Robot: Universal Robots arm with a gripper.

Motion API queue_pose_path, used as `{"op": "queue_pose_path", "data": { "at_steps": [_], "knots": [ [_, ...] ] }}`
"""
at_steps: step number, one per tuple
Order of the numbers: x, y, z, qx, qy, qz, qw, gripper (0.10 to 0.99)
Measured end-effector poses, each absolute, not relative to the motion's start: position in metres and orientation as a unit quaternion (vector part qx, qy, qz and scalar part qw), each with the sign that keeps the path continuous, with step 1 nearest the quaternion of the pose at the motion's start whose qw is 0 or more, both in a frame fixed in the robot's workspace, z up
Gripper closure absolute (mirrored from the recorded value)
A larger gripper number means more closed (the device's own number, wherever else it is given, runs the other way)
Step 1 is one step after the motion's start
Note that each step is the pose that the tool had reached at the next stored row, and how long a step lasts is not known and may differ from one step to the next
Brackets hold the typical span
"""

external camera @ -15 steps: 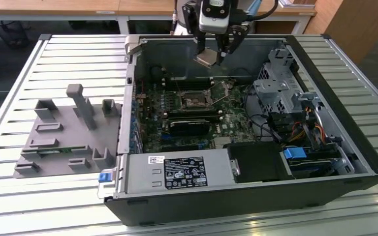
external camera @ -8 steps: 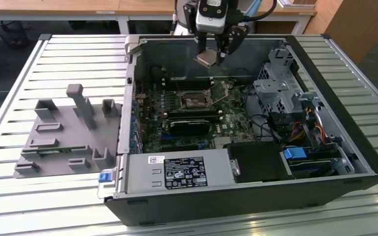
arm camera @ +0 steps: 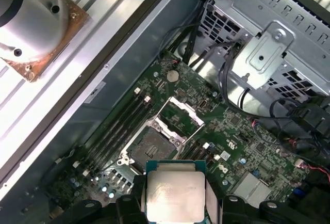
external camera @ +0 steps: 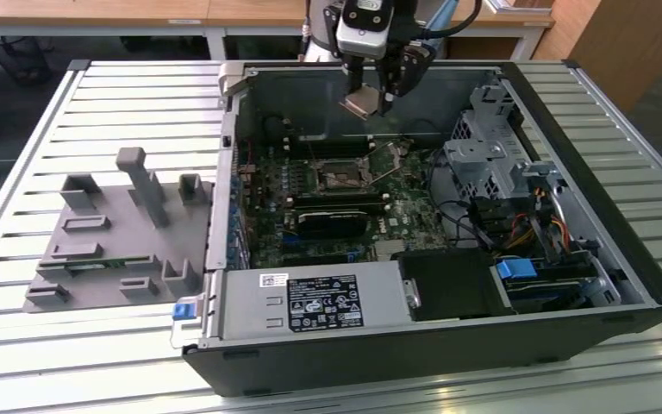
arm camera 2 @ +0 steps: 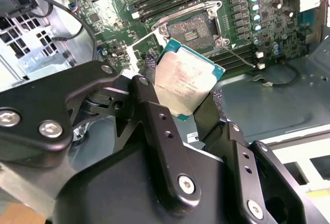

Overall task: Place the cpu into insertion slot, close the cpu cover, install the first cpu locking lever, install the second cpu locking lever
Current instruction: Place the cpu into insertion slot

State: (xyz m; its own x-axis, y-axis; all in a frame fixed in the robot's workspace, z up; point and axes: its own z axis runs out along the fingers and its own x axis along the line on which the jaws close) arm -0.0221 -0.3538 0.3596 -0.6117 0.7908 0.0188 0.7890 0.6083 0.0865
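My gripper (external camera: pixel 375 97) hangs over the back of the open computer case, shut on the cpu (external camera: pixel 361 104), a flat square chip with a silvery face. In the second wrist view the cpu (arm camera 2: pixel 188 79) (arm camera: pixel 175 195) sits tilted between the two black fingers (arm camera 2: pixel 149 95), held by opposite edges. Below it on the green board lies the insertion slot (external camera: pixel 340 179) (arm camera 2: pixel 193 28) (arm camera: pixel 152 149), bare, with a dark centre. The cpu cover (arm camera: pixel 184 111) (arm camera 2: pixel 140 47) stands swung open beside the slot. The cpu is well above the slot and touches nothing else.
Long black memory slots (arm camera: pixel 121 126) flank the socket. A metal drive cage (external camera: pixel 486 164) with cables fills the case on the exterior view's right, and a power supply (external camera: pixel 308 302) sits at the front. A grey fixture (external camera: pixel 113 233) stands on the slatted table (external camera: pixel 32 155).
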Motion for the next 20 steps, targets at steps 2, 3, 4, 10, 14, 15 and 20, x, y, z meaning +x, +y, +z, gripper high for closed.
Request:
{"op": "queue_pose_path", "data": {
  "at_steps": [2,3,4,10,14,15,20],
  "knots": [
    [-0.0221,-0.3537,0.3594,0.448,0.893,0.043,0.011,0.545],
    [-0.0221,-0.3537,0.3594,0.452,0.891,0.043,0.011,0.545],
    [-0.0221,-0.3536,0.3593,0.456,0.889,0.043,0.011,0.545],
    [-0.0221,-0.3529,0.3585,0.485,0.873,0.042,0.013,0.545],
    [-0.0221,-0.3527,0.3579,0.509,0.86,0.042,0.014,0.545],
    [-0.0221,-0.3527,0.3576,0.514,0.857,0.042,0.014,0.545],
    [-0.0221,-0.3524,0.3561,0.542,0.839,0.041,0.016,0.545]
  ]
}}
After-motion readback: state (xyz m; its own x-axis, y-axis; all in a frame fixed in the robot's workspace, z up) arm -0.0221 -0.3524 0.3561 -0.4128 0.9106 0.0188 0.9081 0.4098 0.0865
